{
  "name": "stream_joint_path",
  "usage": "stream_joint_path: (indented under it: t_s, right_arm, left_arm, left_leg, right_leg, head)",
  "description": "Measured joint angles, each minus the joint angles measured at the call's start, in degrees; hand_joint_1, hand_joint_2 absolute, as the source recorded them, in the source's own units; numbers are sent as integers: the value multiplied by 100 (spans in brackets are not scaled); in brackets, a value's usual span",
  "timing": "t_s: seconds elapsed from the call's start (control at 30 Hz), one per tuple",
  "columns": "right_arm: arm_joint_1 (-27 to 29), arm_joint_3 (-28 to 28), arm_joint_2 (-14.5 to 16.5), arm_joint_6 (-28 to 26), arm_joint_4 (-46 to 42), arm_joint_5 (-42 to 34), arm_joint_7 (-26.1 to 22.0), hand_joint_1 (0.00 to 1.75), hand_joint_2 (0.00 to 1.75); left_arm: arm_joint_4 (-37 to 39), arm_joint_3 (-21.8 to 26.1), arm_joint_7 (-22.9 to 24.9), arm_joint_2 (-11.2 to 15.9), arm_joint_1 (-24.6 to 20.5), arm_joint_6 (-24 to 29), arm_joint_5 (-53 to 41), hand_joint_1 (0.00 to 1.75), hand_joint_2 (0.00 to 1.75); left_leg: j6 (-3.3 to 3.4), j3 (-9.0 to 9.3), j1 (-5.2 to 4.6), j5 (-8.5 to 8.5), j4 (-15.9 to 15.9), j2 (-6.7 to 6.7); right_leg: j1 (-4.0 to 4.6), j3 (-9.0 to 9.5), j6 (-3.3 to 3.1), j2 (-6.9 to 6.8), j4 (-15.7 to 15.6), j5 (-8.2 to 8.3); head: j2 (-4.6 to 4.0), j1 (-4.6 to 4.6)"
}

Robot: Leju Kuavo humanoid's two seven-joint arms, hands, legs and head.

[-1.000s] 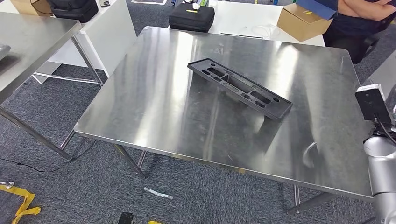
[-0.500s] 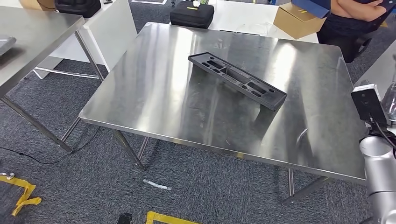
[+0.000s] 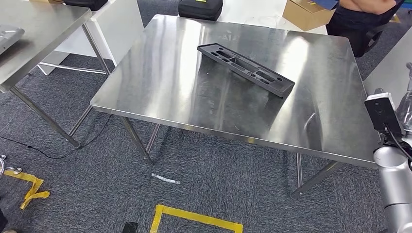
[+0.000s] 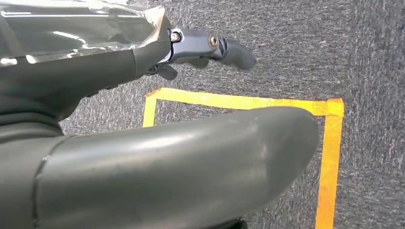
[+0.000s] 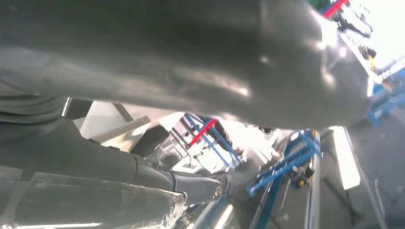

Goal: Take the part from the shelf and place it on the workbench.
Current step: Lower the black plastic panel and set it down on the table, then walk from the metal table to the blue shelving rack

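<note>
A long black part (image 3: pixel 245 69) with several cut-outs lies flat on the steel workbench (image 3: pixel 160 92), towards its far side, with nothing touching it. My right arm (image 3: pixel 394 182) rises at the right edge, beside the bench's near right corner, with its wrist camera box (image 3: pixel 383 112) on top. In the right wrist view my right hand (image 5: pixel 95 152) holds nothing, thumb and a dark finger (image 5: pixel 200 185) apart. In the left wrist view my left hand (image 4: pixel 119 67) hangs over the carpet, its fingers (image 4: pixel 224 47) spread and empty.
A second steel table (image 3: pixel 34 39) stands at the left, and a whitish surface (image 3: pixel 391 73) at the right. Behind the bench are a white table, a black case (image 3: pixel 200 8), a cardboard box (image 3: pixel 306 12) and a person (image 3: pixel 362 22). Yellow tape (image 3: pixel 194 216) marks the carpet.
The whole picture has shifted: the camera has drawn back, so the bench sits higher and smaller and more floor shows. The part lies where it was on the bench.
</note>
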Motion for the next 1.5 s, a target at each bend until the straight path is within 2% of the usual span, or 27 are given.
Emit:
stream_joint_path:
  t_s: [0.07, 0.1, 0.17, 0.2, 0.23, 0.3, 0.37, 0.43, 0.47, 0.53, 0.6, 0.67, 0.73, 0.77, 0.8, 0.83, 0.9, 0.97, 1.0, 1.03, 1.1, 1.17, 1.23, 1.27, 1.33, 1.43, 1.5]
  right_arm:
    - [4, -2, 5, -3, 0, -4, 3, 0, 0]
    - [5, -2, 7, -3, 0, -5, 3, 0, 0]
    - [4, -3, -5, -3, 0, -8, 3, 0, 0]
    - [4, -5, -17, -3, 0, -18, 3, 0, 0]
    - [6, -8, -28, -4, 0, -33, 2, 0, 0]
    - [20, -12, -46, -8, 0, -73, -3, 0, 0]
    - [43, -20, -79, -18, -1, -99, -10, 0, 0]
    - [57, -39, -116, -32, -2, -108, -16, 0, 0]
    - [59, -47, -127, -39, -2, -109, -20, 0, 0]
    - [81, -53, -128, -50, -2, -113, -24, 0, 0]
    - [155, -54, -131, -56, -1, -129, -26, 0, 0]
    - [224, -60, -137, -61, -1, -157, -26, 0, 0]
    - [268, -69, -140, -64, -2, -186, -25, 0, 0]
    - [293, -72, -143, -64, -2, -195, -24, 0, 0]
    - [324, -74, -144, -65, -2, -201, -23, 0, 0]
    - [350, -75, -146, -66, -2, -203, -22, 0, 0]
    - [375, -80, -152, -66, -15, -203, -21, 0, 0]
    - [373, -93, -167, -68, -59, -203, -21, 0, 0]
    - [372, -102, -174, -70, -81, -203, -21, 0, 0]
    - [375, -108, -178, -73, -96, -203, -21, 0, 0]
    - [387, -115, -169, -75, -104, -207, -20, 0, 0]
    - [400, -115, -156, -77, -111, -212, -17, 0, 0]
    - [403, -122, -151, -88, -119, -225, -13, 0, 0]
    - [406, -132, -148, -99, -120, -239, -10, 0, 0]
    - [432, -154, -133, -128, -122, -275, -8, 0, 0]
    - [525, -211, -119, -197, -145, -349, -8, 0, 0]
    - [623, -298, -102, -284, -173, -408, -7, 0, 0]
  left_arm:
    - [1, 0, 0, 1, 6, -3, 0, 0, 0]
    - [1, 0, -1, 1, 7, -5, -1, 0, 0]
    - [1, -1, -5, -2, 6, -13, -4, 0, 0]
    - [1, -2, -9, -3, 6, -19, -6, 0, 0]
    - [1, -2, -15, -3, 6, -24, -7, 0, 0]
    - [1, -2, -26, -3, 3, -37, -7, 0, 0]
    - [-1, -3, -37, -3, -10, -47, -7, 0, 0]
    - [-3, -4, -46, -3, -26, -51, -9, 0, 0]
    - [-3, -4, -49, -3, -34, -50, -11, 0, 0]
    - [-3, -4, -53, -1, -40, -50, -15, 0, 0]
    - [-3, -4, -55, 3, -38, -50, -15, 0, 0]
    - [-3, -4, -56, 8, -40, -54, -14, 0, 0]
    - [-3, -7, -58, 4, -43, -62, -14, 0, 0]
    - [-3, -9, -58, 1, -43, -66, -13, 0, 0]
    - [-3, -11, -59, -1, -42, -67, -11, 0, 0]
    - [-3, -11, -59, -2, -42, -67, -10, 0, 0]
    - [-4, -13, -59, -2, -41, -67, -9, 0, 0]
    - [-6, -18, -61, -5, -43, -66, -8, 0, 0]
    - [-7, -21, -63, -5, -42, -66, -8, 0, 0]
    - [-7, -23, -64, -5, -40, -66, -7, 0, 0]
    - [-4, -24, -66, -1, -26, -66, -7, 0, 0]
    - [-3, -25, -67, 2, -13, -66, -7, 0, 0]
    - [-3, -26, -73, 2, -11, -67, -4, 0, 0]
    - [-3, -26, -77, 1, -11, -67, -1, 0, 0]
    - [-3, -26, -85, -2, -8, -67, 8, 0, 0]
    - [-5, -27, -107, -5, -17, -66, 30, 0, 0]
    - [-4, -27, -120, -11, -26, -60, 51, 0, 0]
  left_leg:
    - [-64, -62, 21, -115, 84, -10]
    - [-105, -122, 38, -333, 251, -15]
    - [-183, -282, 84, -939, 891, -17]
    - [-215, -347, 108, -1154, 1263, -18]
    - [-236, -363, 132, -1236, 1541, -17]
    - [-251, -152, 172, -1064, 1582, -16]
    - [-226, 393, 191, -868, 935, -23]
    - [-188, 882, 176, -907, 242, -45]
    - [-171, 981, 155, -956, 59, -57]
    - [-113, 973, 101, -933, -30, -64]
    - [5, 898, 81, -809, -93, -44]
    - [118, 772, 77, -646, -149, -19]
    - [170, 598, 51, -505, -148, -6]
    - [178, 511, 42, -439, -146, -2]
    - [179, 418, 37, -369, -143, 3]
    - [173, 326, 34, -298, -139, 5]
    - [142, 155, 33, -159, -127, 8]
    - [87, 40, 19, -32, -120, 12]
    - [58, 13, 13, 30, -127, 13]
    - [33, 1, 11, 97, -146, 14]
    - [-26, -43, 16, 138, -179, 2]
    - [-109, -156, 39, -228, 85, -14]
    - [-185, -314, 89, -810, 817, -19]
    - [-214, -371, 118, -979, 1190, -18]
    - [-261, -264, 187, -993, 1456, -16]
    - [-319, 404, 266, -728, 582, -34]
    - [-312, 615, 253, -717, 217, -85]
  right_leg:
    - [-39, -70, -118, -11, 5, 91]
    - [-65, -120, -189, -17, -1, 155]
    - [-58, -247, -276, -21, 3, 286]
    - [-50, -325, -289, -21, 7, 349]
    - [-44, -400, -285, -20, 10, 409]
    - [-41, -537, -251, -19, 14, 517]
    - [-48, -636, -193, -19, 16, 608]
    - [-47, -691, -128, -24, 19, 677]
    - [-49, -709, -90, -29, 13, 717]
    - [-72, -741, -7, -38, -16, 807]
    - [-100, -818, 53, -42, 9, 801]
    - [-93, -988, -14, -39, 365, 447]
    - [-66, -1178, -94, -27, 1081, -37]
    - [-57, -1222, -85, -22, 1403, -160]
    - [-50, -1195, -44, -18, 1589, -166]
    - [-48, -1078, 14, -16, 1580, -75]
    - [-50, -571, 96, -18, 997, 132]
    - [-4, 5, 55, -14, 155, 83]
    - [25, 151, 15, -9, -104, 25]
    - [53, 183, -20, -4, -220, 11]
    - [10, 89, -86, -2, -244, 116]
    - [-50, 8, -185, -8, -272, 247]
    - [-53, -79, -243, -17, -255, 334]
    - [-53, -121, -239, -23, -238, 362]
    - [-65, -206, -212, -31, -187, 397]
    - [-86, -329, -169, -35, -68, 412]
    - [-72, -414, -98, -40, -16, 446]
  head:
    - [0, -6]
    - [0, -12]
    - [0, -30]
    - [0, -33]
    - [0, -34]
    - [0, -36]
    - [0, -38]
    - [0, -30]
    - [0, -23]
    - [0, -10]
    - [0, -12]
    - [0, 5]
    - [0, 28]
    - [0, 30]
    - [0, 32]
    - [0, 34]
    - [0, 35]
    - [0, 26]
    - [0, 23]
    - [0, 14]
    - [0, 9]
    - [0, -13]
    - [0, -33]
    - [0, -35]
    - [0, -35]
    - [0, -39]
    - [0, -37]
